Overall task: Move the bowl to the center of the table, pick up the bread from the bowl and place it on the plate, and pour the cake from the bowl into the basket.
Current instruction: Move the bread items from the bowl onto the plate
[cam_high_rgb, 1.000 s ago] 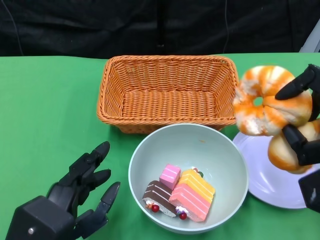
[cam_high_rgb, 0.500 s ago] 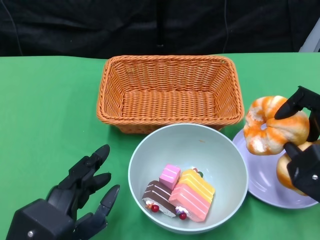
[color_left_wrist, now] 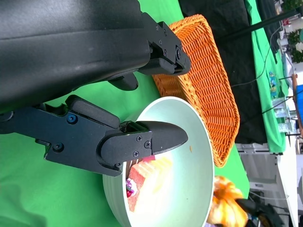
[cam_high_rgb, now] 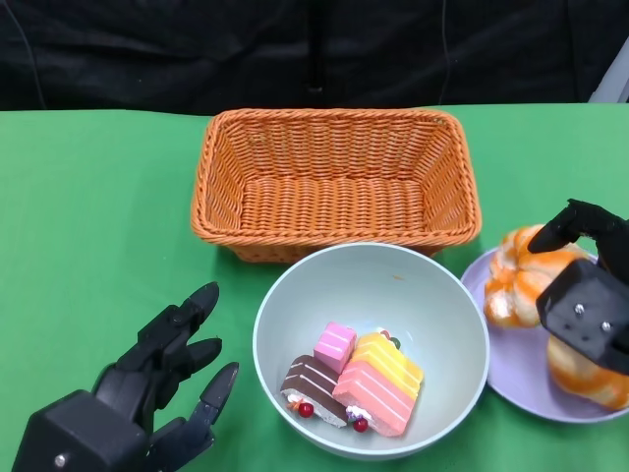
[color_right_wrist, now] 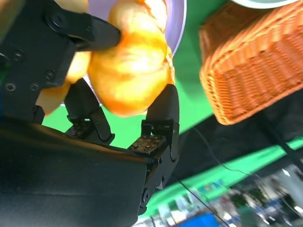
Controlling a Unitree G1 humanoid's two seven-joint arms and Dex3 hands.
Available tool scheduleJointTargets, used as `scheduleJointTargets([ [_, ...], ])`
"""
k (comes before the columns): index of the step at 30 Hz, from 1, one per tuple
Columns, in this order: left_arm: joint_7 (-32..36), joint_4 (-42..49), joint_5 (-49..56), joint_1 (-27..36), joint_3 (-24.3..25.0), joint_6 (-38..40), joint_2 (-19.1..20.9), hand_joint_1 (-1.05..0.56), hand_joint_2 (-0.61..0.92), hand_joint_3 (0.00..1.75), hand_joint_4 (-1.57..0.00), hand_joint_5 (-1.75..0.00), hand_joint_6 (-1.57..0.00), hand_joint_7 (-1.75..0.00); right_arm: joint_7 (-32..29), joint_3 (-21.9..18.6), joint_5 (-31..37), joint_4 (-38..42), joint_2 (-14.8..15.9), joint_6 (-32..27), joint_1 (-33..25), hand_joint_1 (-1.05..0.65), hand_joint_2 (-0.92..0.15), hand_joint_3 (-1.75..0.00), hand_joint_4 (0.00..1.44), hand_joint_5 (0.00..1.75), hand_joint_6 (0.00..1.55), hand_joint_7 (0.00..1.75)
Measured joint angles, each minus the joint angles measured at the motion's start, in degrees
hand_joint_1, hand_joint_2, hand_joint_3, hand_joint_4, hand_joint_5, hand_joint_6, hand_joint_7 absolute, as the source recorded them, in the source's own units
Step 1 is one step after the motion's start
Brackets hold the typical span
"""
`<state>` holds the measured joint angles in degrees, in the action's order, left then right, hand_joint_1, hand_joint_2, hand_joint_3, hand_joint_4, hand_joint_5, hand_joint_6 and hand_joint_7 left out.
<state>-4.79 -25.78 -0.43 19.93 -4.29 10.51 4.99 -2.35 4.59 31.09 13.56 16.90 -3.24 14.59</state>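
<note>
Now your right hand (cam_high_rgb: 588,295) has its fingers clamped on the bread (cam_high_rgb: 521,275) over the plate (cam_high_rgb: 511,369), so spread them next, while your left hand (cam_high_rgb: 147,388) waits, fingers apart.

A lab setup: green-covered table (cam_high_rgb: 88,197), black backdrop curtain (cam_high_rgb: 147,49) behind.

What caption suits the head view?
Right hand lowers bread onto plate; cake waits in bowl.
</note>
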Motion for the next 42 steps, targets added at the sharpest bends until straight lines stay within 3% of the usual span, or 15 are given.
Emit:
scheduleJointTargets([
  [1, 0.0, -0.03, 0.0, 0.03, -0.02, 0.1, -0.01, -0.62, 0.92, 0.56, -0.11, -0.58, -0.3, -0.01, 1.58, 0.78, 0.24, -0.04, 0.37, -1.4, 0.43, -0.21, -0.78, -0.38, 0.45, 1.31, 0.67, 0.22],
  [2, 0.0, -0.09, 0.01, 0.03, -0.03, 0.26, -0.01, -0.61, 0.92, 0.57, -0.11, -0.58, -0.3, -0.01, 3.48, 1.6, 0.48, -0.06, 0.99, -2.63, 0.74, -0.27, -0.85, -0.24, 0.4, 0.93, 0.59, 0.12],
  [4, 0.0, -0.27, 0.01, 0.04, 0.0, 0.47, 0.01, -0.61, 0.92, 0.57, -0.12, -0.58, -0.3, -0.01, 6.63, 3.21, 1.48, -0.11, 2.54, -4.33, 1.05, -0.4, -0.91, -0.16, 0.32, 0.46, 0.43, 0.03],
  [7, 0.0, -0.37, 0.01, 0.03, 0.02, 0.5, 0.02, -0.61, 0.92, 0.56, -0.12, -0.58, -0.3, -0.01, 8.09, 4.69, 2.91, -0.58, 4.38, -5.21, 1.06, -0.5, -0.92, -0.18, 0.21, 0.29, 0.29, 0.0],
  [16, -0.05, -0.4, -0.04, 0.02, 0.08, 0.76, 0.03, -0.61, 0.92, 0.56, -0.12, -0.58, -0.31, -0.01, 8.3, 8.03, 7.01, -3.99, 6.69, -6.11, 0.31, -0.66, -0.92, -0.29, 0.1, 0.27, 0.2, 0.0],
  [27, -0.45, -0.46, -0.03, -0.05, 0.19, 0.88, 0.13, -0.61, 0.92, 0.57, -0.11, -0.58, -0.3, -0.01, 7.79, 8.2, 10.28, -11.23, 8.32, -5.88, -2.47, -0.61, -0.92, -0.36, 0.09, 0.33, 0.23, 0.02],
  [35, -0.57, -0.53, -0.11, -0.06, 0.4, 0.99, 0.12, -0.6, 0.92, 0.54, -0.12, -0.58, -0.31, -0.01, 8.09, 5.63, 9.89, -20.07, 8.53, -6.17, -6.92, -0.59, -0.92, -0.41, 0.09, 0.4, 0.26, 0.03],
  [37, -0.58, -0.63, -0.17, -0.09, 0.46, 1.12, 0.09, -0.59, 0.92, 0.53, -0.12, -0.58, -0.31, -0.01, 7.92, 4.46, 9.2, -22.68, 8.44, -6.07, -8.29, -0.59, -0.92, -0.41, 0.02, 0.57, 0.27, 0.03],
  [42, -0.6, -0.73, 1.28, -0.13, 0.37, -0.6, 0.77, -0.58, 0.92, 0.48, -0.13, -0.62, -0.33, -0.02, 6.41, 2.35, 7.27, -29.16, 6.67, -5.49, -12.55, -0.54, -0.92, -0.4, 0.0, 0.67, 0.28, 0.03],
])
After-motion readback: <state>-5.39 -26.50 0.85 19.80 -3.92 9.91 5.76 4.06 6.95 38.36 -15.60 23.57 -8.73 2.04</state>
